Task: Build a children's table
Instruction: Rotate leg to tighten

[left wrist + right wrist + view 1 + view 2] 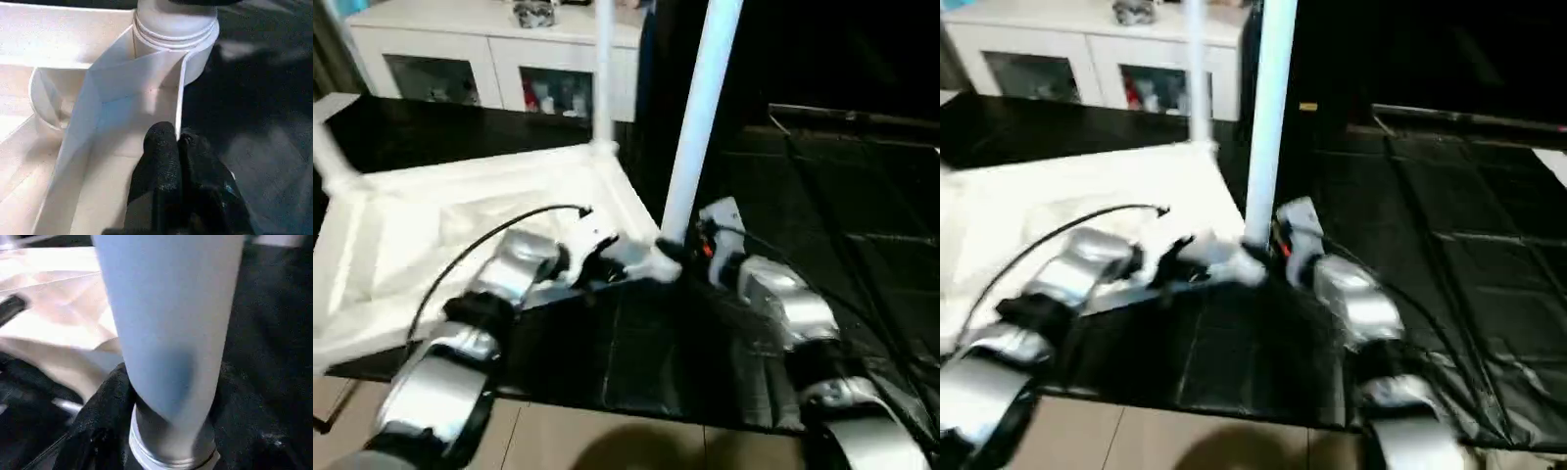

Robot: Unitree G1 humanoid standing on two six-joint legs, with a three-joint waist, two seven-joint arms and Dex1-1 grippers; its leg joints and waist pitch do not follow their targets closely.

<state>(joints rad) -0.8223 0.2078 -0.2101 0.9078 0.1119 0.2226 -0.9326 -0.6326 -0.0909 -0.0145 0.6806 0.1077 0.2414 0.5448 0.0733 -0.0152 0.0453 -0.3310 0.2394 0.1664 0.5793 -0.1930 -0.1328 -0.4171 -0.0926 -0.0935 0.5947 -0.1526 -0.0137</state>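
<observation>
The white table top (460, 225) lies upside down on a black mat, ribbed underside up. A long white leg (700, 117) stands upright in its near right corner socket (176, 29). Another leg (603, 69) stands in the far right corner, and a third (328, 152) rises at the far left. My left gripper (177, 147) is shut on the top's thin rim, just beside the near right socket. My right gripper (171, 431) reaches in from the right and is closed around the base of the near right leg, one black finger (105, 406) pressed against it.
A black mat (822, 215) covers the work table under and to the right of the table top. A white glass-door cabinet (489, 59) stands behind. Light floor tiles (607, 441) show at the near edge. A black cable (460, 259) loops over my left forearm.
</observation>
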